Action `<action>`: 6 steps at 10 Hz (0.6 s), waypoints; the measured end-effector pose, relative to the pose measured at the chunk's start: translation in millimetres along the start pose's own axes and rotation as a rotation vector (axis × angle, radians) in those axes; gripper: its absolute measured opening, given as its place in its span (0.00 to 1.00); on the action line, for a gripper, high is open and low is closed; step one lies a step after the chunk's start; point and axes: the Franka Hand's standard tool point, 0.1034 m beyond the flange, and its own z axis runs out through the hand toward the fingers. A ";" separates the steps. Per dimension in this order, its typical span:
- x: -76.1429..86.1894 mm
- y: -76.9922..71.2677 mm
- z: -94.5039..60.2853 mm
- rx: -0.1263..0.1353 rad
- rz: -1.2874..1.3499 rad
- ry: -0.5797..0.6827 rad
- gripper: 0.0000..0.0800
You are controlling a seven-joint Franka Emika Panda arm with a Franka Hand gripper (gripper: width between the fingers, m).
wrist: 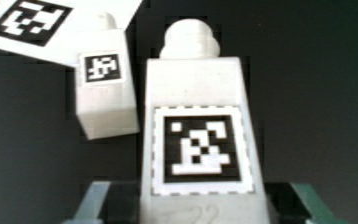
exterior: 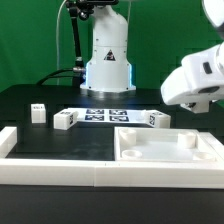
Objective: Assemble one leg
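In the wrist view my gripper (wrist: pixel 208 205) is shut on a leg (wrist: pixel 202 100), a white post with a square tag facing the camera and a rounded peg at its far end. The fingers (wrist: pixel 114 200) stand on both sides of its near end. A second leg (wrist: pixel 101 90) lies on the black table just beyond it, beside a tag of the marker board (wrist: pixel 30 20). In the exterior view the gripper (exterior: pixel 195 88) is a blurred white shape raised at the right; the held leg cannot be made out there. Two more legs (exterior: pixel 38 113) (exterior: pixel 65 121) stand at the left.
The marker board (exterior: pixel 110 116) lies mid-table in front of the robot base (exterior: pixel 107 60). A large white panel with recesses (exterior: pixel 165 150) lies at the front right. A white border wall (exterior: pixel 50 172) runs along the front and left.
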 end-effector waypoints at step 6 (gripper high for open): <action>6.5 16.2 -31.9 -0.001 -0.036 0.302 0.36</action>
